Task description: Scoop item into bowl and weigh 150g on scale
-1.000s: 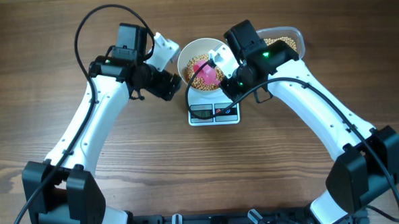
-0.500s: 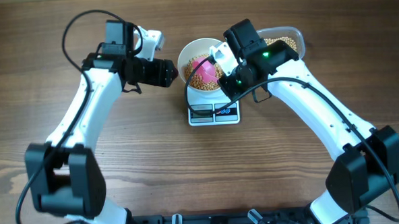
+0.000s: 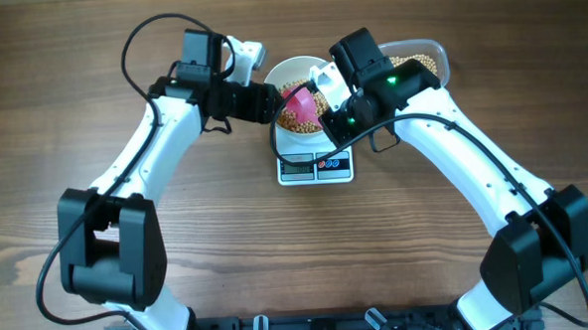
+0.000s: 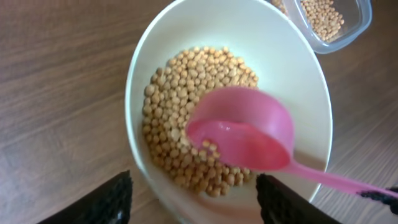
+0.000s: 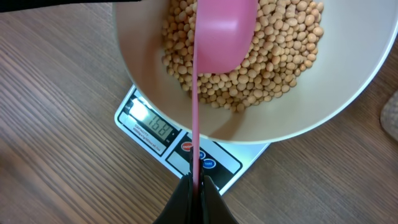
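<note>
The white bowl stands on the scale and holds a layer of tan beans. A pink spoon hovers over the beans with a few in its cup. My right gripper is shut on the spoon's thin handle, above the scale's buttons. The scale's display is lit. At the bowl's left rim my left gripper is open, its dark fingers standing wide on either side of the near wall of the bowl.
A clear plastic tub with more beans sits behind the right arm, right of the bowl; its corner shows in the left wrist view. Bare wooden table surrounds the scale.
The left arm has swung right, bringing its gripper from beside the bowl up to the bowl's left rim. The right gripper and spoon have stayed over the bowl.
</note>
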{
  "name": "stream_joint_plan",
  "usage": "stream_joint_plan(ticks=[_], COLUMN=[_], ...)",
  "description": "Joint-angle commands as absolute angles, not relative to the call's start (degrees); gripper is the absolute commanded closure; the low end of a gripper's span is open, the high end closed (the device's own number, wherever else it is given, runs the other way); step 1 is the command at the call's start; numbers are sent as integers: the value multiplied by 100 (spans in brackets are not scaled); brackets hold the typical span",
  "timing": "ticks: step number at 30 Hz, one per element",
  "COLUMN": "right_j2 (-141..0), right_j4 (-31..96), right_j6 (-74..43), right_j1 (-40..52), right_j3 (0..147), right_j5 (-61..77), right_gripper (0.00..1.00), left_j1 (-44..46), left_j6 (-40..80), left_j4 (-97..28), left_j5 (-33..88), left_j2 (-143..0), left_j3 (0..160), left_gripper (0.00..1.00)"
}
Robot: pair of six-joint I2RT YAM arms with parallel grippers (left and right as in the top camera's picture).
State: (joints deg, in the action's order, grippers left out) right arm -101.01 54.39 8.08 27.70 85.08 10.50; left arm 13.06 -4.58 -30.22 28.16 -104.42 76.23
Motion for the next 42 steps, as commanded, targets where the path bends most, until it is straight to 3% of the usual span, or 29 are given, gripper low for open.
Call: stream_joint_plan(ticks=[1,12,17,27,33,42], right_j2=[-10191,-10191,-10191,-10191,-10191,-10191], right_j4=[5430,5426,5459,5472,5468,5472], right_j6=[733,602,600,600,600,554], right_j1=[2764,2434,2390,2390,2390,2390], right_j3=[8512,8512,8512,8512,8512,8512], right_j5=[1166,1170,1170,1173,1291,1411], right_gripper=[96,95,96,96,96,96], left_j1=[1339,1334,1330,1479,1601,1599], left_j6=[-250,-250,-250,-276,-405,-403], left_j4=[-2886,-2602,-2530,-2578,-2609,-2598], left_j5=[2541,1789,1811,2051,2051,2053], left_j2=[-10656,-10855,-10903,-10906,-10906,-10906], left_j3=[7614,7614,7614,7614,7614,7614], left_gripper=[37,44,48,49,57,52])
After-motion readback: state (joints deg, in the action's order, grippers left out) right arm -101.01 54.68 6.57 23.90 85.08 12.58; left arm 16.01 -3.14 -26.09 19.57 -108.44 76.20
